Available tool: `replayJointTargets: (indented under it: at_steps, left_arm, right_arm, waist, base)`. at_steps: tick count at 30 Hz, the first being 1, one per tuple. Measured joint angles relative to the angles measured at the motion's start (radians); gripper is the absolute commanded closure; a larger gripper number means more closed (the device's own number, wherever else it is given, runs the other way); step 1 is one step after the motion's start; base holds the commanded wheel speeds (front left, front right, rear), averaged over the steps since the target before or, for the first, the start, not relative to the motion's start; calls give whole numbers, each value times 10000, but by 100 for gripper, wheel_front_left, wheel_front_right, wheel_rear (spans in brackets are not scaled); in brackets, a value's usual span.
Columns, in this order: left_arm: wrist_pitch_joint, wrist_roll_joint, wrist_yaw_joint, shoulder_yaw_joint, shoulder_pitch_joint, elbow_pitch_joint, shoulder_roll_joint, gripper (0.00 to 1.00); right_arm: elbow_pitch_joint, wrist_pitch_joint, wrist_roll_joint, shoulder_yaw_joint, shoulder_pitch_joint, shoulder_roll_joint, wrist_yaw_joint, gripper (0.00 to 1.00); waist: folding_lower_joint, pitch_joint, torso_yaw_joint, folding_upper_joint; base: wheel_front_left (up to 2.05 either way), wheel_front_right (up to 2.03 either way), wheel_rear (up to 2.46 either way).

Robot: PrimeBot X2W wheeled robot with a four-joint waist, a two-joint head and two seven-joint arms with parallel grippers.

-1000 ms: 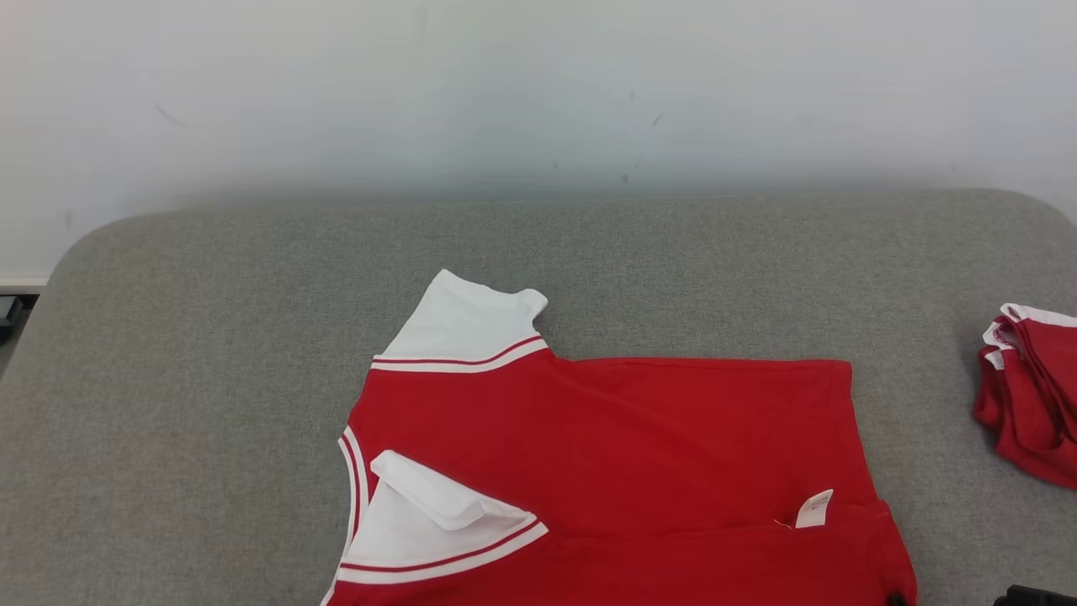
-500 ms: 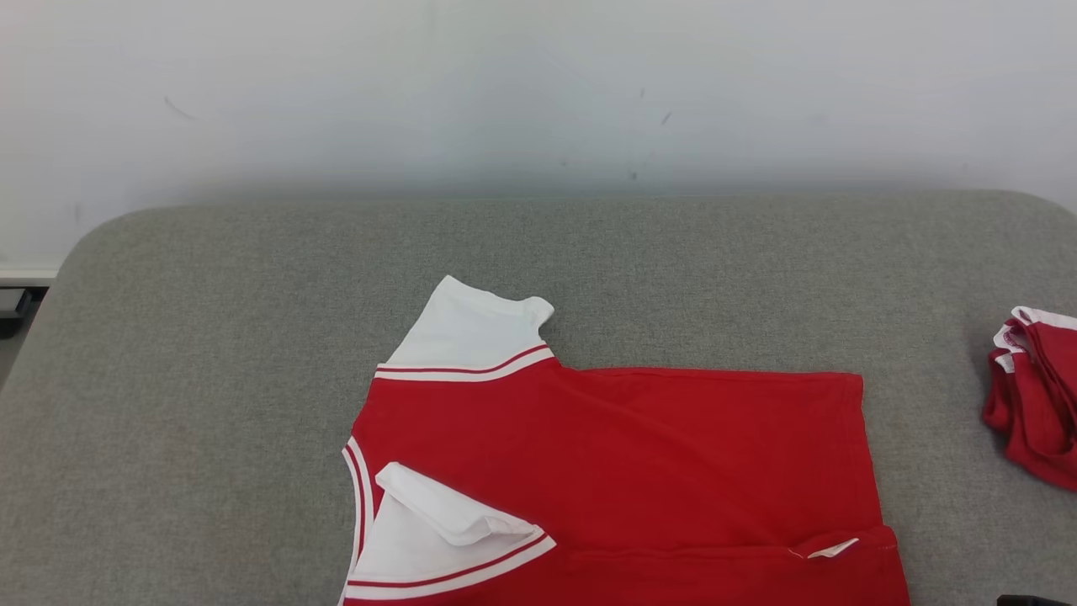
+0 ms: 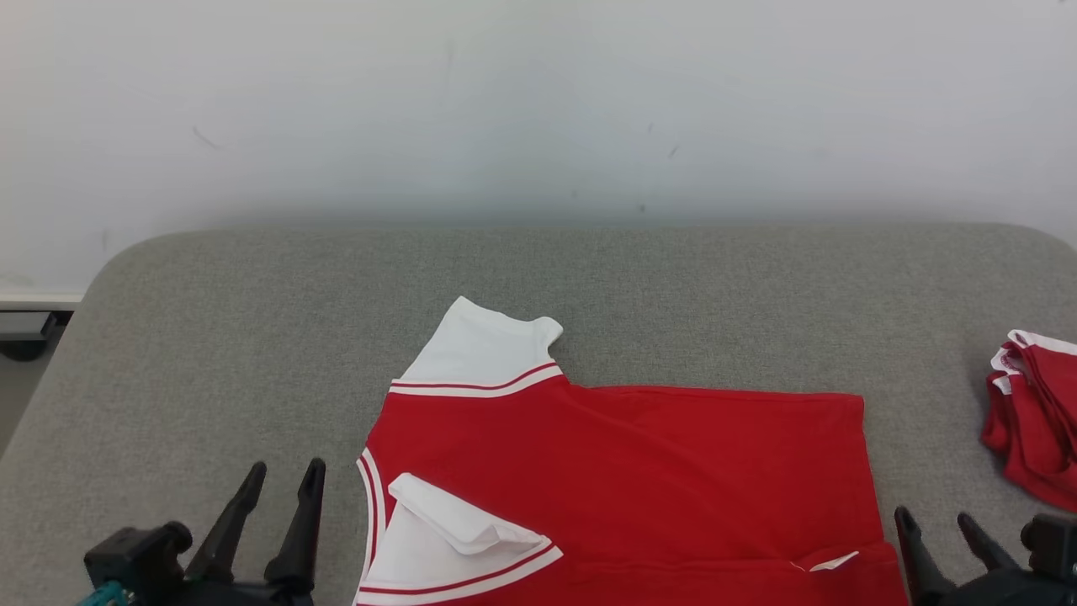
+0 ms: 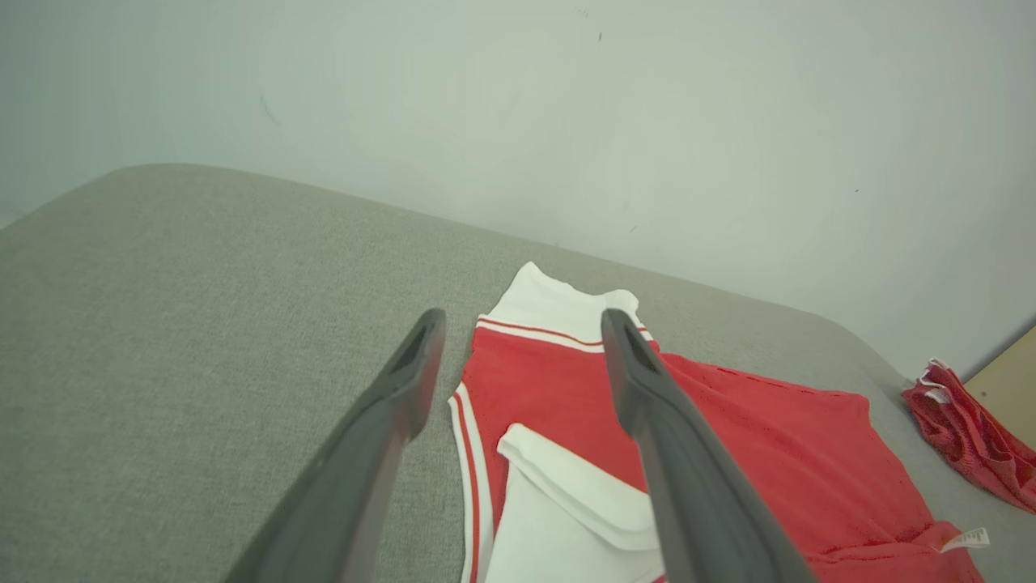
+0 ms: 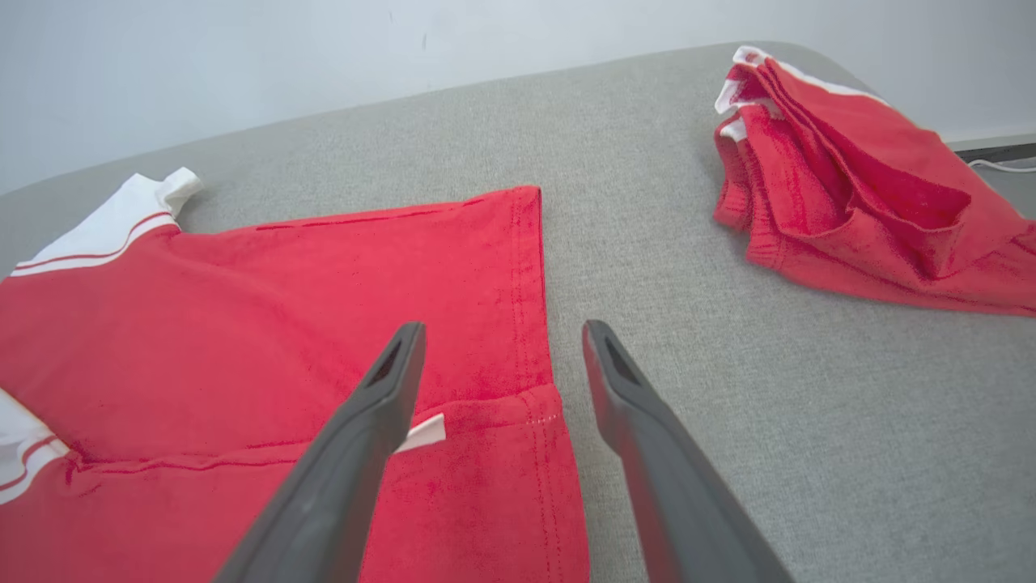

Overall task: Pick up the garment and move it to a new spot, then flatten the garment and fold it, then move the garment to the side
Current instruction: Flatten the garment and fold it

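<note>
The garment point(image 3: 623, 471) is a red shirt with white sleeves, lying flat on the grey padded table, its near edge folded over. Its far sleeve point(image 3: 484, 353) points away from me and the near sleeve point(image 3: 446, 530) lies folded onto the red body. A white label point(image 3: 833, 561) peeks out near the right hem. My left gripper point(image 3: 284, 475) stands open just left of the collar side, empty. My right gripper point(image 3: 936, 522) stands open beside the right hem point(image 5: 534, 324), empty. The left wrist view shows the garment point(image 4: 728, 453) between and beyond the fingers point(image 4: 405, 380).
A second red and white garment point(image 3: 1031, 412) lies bunched at the table's right edge, also in the right wrist view point(image 5: 858, 194). The grey table point(image 3: 210, 337) has rounded far corners and ends at a white wall point(image 3: 538, 101).
Both grippers have come into the head view at the bottom, open. The label has flipped down with the near hem fold. The camera has tilted, shifting the picture down.
</note>
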Motion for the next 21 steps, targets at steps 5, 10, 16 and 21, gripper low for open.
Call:
replayJointTargets:
  at_steps: [5,10,16,21]
  left_arm:
    - [-642,556,305,58,-691,-477,-151,0]
    - [-665,1193,633,-391,-932,-25,-401,0]
    - [-518,1745,796,-715,-1536,899,-453,0]
    - [-339,1822,943,-663,-1551,1597,-543,0]
  right_arm:
    - [-188,-397,-493,132,-1064,105,-2,0]
    - [230,-704,-508,844,-1970,828,-2,0]
    - [1195,-1124,-627,1151,-2669,1179,-4,0]
    - [1925,-1430,-639,1208,-3162,1212,-2,0]
  waist:
    - [0,-197,48,0]
    - [1,-276,-86,0]
    - [0,-329,-199,0]
    - [1,-330,-222,0]
  base:
    - [0,0,0]
    - [0,0,0]
    - [0,0,0]
    - [0,0,0]
